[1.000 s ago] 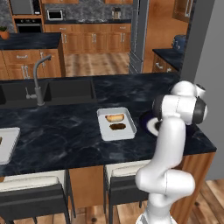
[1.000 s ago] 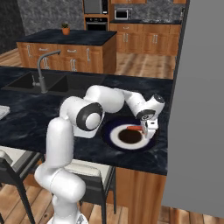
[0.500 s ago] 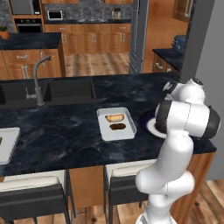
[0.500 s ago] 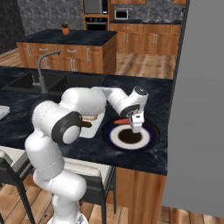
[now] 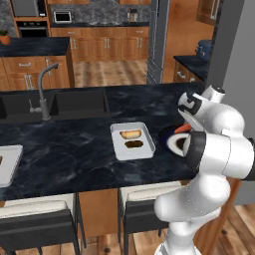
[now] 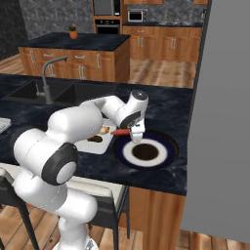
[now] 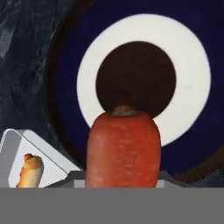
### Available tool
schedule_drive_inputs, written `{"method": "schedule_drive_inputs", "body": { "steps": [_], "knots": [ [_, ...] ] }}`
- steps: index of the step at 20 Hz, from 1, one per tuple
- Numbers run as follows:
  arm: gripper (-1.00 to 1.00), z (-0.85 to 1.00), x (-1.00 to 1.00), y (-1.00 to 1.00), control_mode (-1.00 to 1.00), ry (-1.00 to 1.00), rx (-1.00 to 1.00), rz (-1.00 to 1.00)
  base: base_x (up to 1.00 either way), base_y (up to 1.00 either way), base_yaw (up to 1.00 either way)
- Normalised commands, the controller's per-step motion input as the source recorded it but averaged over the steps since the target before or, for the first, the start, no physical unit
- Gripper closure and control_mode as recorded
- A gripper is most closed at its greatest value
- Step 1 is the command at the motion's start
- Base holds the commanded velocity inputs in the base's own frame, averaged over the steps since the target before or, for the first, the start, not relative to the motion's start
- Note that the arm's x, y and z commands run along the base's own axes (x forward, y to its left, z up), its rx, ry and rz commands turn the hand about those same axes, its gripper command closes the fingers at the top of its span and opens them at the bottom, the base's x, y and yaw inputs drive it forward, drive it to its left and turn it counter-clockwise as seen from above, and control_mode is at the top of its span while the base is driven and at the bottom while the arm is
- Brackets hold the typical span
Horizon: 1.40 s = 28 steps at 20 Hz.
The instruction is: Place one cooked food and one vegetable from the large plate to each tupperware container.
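My gripper (image 6: 135,133) is shut on an orange carrot (image 6: 120,131), held level just above the left rim of the large plate (image 6: 168,146). In the hand view the carrot (image 7: 122,148) juts up from the bottom and covers the fingertips. The plate (image 7: 65,65) is dark blue with a white ring, and a dark brown circle marks its centre. Left of the plate sits one tupperware container (image 5: 119,152) holding a tan roll (image 5: 131,133) and a dark patty (image 5: 133,144). Its corner (image 7: 17,148) shows in the hand view. The other container (image 5: 7,162) lies far left.
A sunken sink (image 5: 74,102) with a grey faucet (image 5: 44,94) sits behind the containers. A grey wall (image 6: 224,122) stands close to the right of the plate. Stools (image 5: 35,219) stand under the counter's front edge.
The gripper has carried the carrot leftward from the plate's right side, over its middle, to its left rim near the container. The arm's elbow has swung round with it.
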Motion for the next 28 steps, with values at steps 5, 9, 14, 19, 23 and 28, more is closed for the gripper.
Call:
{"method": "schedule_drive_inputs", "body": {
  "steps": [5,9,14,19,23,28],
  "knots": [
    [1.0,0.07,-0.15,0.59,-1.0,-0.1,0.0,0.08,0.0,0.0,0.0],
    [1.0,0.21,-0.3,0.25,-1.0,-0.23,-0.02,0.03,0.0,0.0,0.0],
    [1.0,0.19,-0.38,0.1,-1.0,-0.2,0.0,0.02,0.0,0.0,0.0],
    [1.0,0.09,-0.27,0.12,1.0,-0.08,0.0,0.01,-0.34,0.27,0.01],
    [1.0,0.0,0.0,0.0,1.0,0.0,0.0,0.0,-0.65,0.95,0.01],
    [1.0,0.0,0.0,0.0,1.0,0.0,0.0,0.0,-0.17,1.0,0.0]
  ]
}}
